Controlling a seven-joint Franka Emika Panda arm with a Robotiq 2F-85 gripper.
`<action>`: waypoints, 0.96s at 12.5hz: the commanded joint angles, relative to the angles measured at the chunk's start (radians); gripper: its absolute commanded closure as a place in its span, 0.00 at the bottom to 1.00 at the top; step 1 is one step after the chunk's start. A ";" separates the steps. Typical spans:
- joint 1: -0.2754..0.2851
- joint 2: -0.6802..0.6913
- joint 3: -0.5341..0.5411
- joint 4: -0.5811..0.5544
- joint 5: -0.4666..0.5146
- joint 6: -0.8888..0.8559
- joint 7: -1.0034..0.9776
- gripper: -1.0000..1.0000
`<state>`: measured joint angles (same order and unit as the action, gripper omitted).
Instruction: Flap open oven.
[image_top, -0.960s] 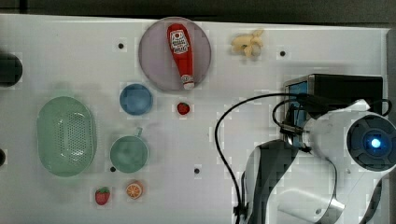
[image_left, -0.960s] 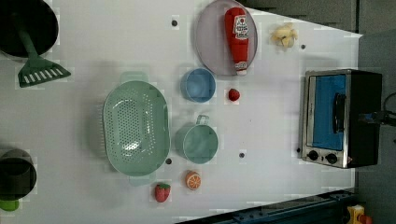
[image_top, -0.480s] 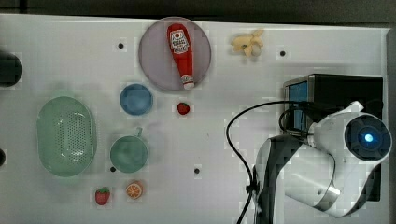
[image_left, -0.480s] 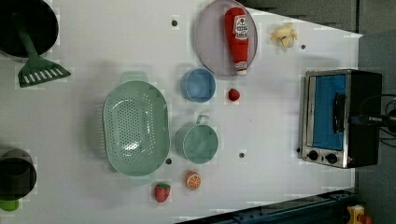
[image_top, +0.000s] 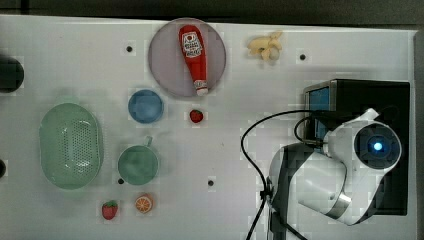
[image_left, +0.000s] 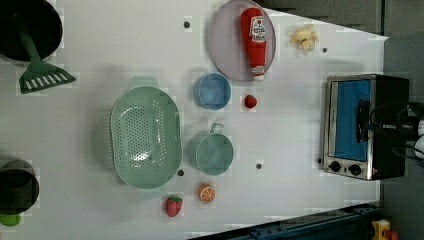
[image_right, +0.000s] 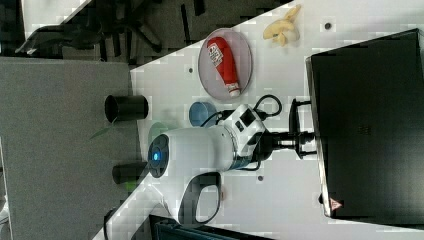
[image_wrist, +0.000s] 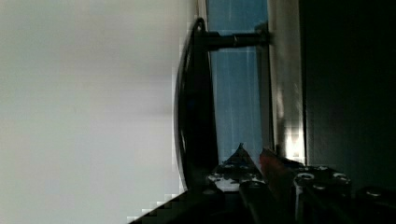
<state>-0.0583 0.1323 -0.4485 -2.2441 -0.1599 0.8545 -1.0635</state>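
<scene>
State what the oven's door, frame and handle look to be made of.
Oven: the door pane looks like blue-tinted glass, see-through and glossy. The frame looks like brushed silver metal, catching light. The handle is a black bar with a smooth sheen, plastic or coated metal; I cannot tell which.

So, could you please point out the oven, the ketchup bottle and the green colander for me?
oven (image_left: 353, 120): left view, on its blue glass door.
ketchup bottle (image_top: 192, 52): top view, on its red body.
green colander (image_left: 145, 137): left view, on its perforated floor.
</scene>
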 joint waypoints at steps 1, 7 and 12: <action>0.010 0.026 0.015 -0.005 -0.003 0.067 -0.042 0.82; 0.048 0.036 0.080 -0.018 -0.067 0.047 0.079 0.82; 0.090 0.042 0.149 -0.042 -0.315 0.020 0.388 0.82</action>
<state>-0.0251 0.1580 -0.3335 -2.2656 -0.4797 0.8721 -0.8169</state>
